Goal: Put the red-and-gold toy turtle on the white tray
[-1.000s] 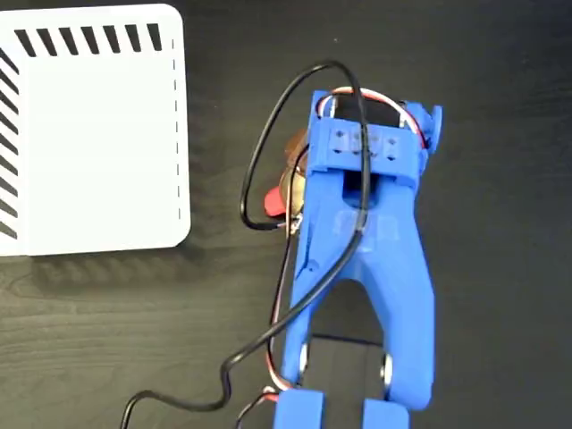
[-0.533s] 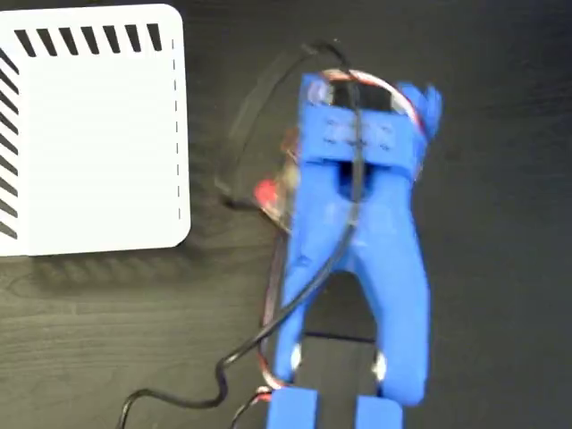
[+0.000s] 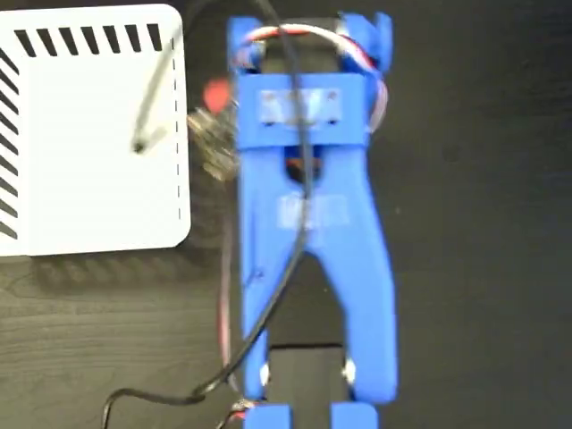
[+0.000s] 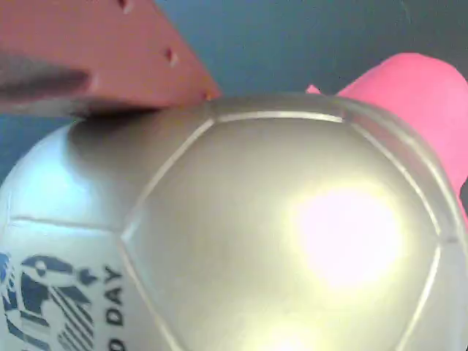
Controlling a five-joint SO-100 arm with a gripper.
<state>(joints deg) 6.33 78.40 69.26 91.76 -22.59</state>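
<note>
Turtle first: in the fixed view we see only slivers of the red-and-gold toy turtle [image 3: 214, 134], a blurred gold patch and a red spot peeking out at the left side of the blue arm [image 3: 308, 223], just beside the right edge of the white tray [image 3: 89, 179]. It appears to hang over the dark table [image 3: 483, 268], not yet over the tray, though the blur keeps us from being certain. A black cable [image 3: 156, 107] loops out across the tray's corner. The gripper itself is hidden beneath the arm in this view.

In the wrist view the turtle's shiny shell [image 4: 278, 241] fills nearly everything, its printed logo at lower left and a red limb [image 4: 417, 95] poking out at upper right. One reddish finger [image 4: 102, 66] lies against the top of the shell; we judge the gripper to be clamped on the toy, the second finger being out of sight.

To carry this step well, we should swing leftward until the toy is well inside the tray's border, keep the squeeze gentle on the soft body, lower it close to the surface before letting go, and mind that the cable does not drag.
</note>
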